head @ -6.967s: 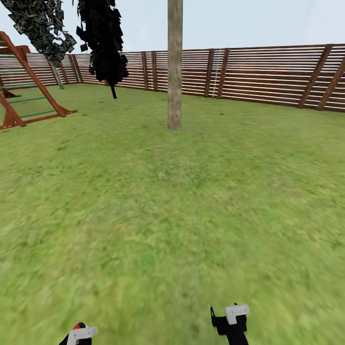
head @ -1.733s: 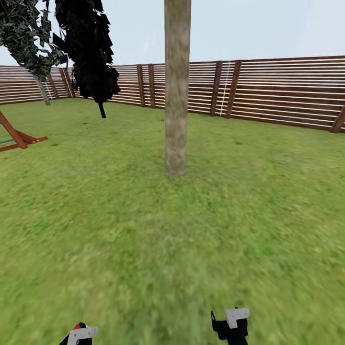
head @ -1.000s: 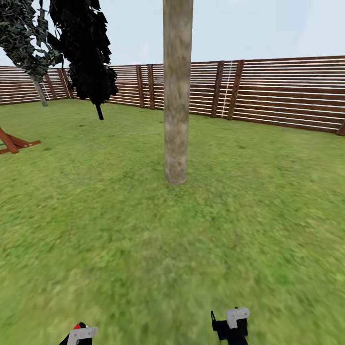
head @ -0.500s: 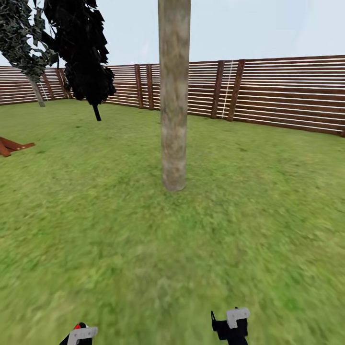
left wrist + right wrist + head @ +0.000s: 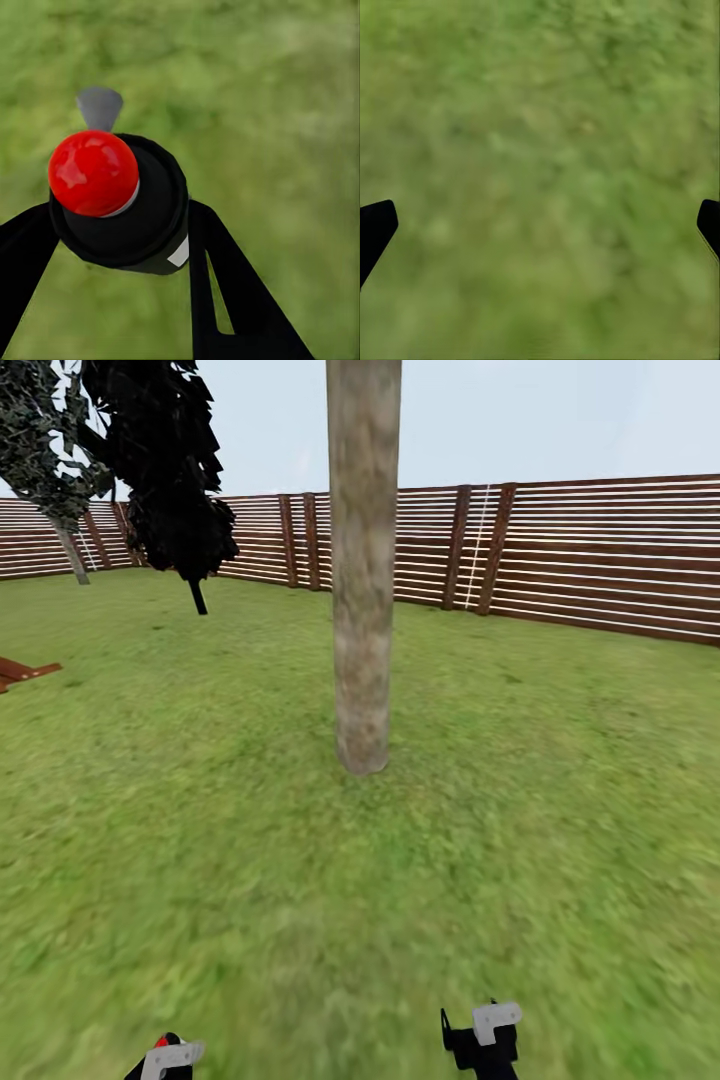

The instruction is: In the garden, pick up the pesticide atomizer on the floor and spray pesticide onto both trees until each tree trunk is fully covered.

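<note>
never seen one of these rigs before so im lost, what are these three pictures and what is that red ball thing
It is a simulated wheeled robot with two arms, standing on a grass lawn ringed by a slatted wooden fence.

The wide picture comes from a camera on its head, looking forward and down. A thick bare tree trunk stands ahead, with a black leafy tree further back. The tops of both arms poke in at the lower edge.

The other two pictures come from cameras on the wrists, looking along each pincer's two black fingers.

The left pincer is shut on the pesticide atomizer, a black sprayer with a red round top.

The right pincer is open and holds nothing, with only blurry grass beyond its fingertips.

No spray specks are visible on the trunk.
</note>
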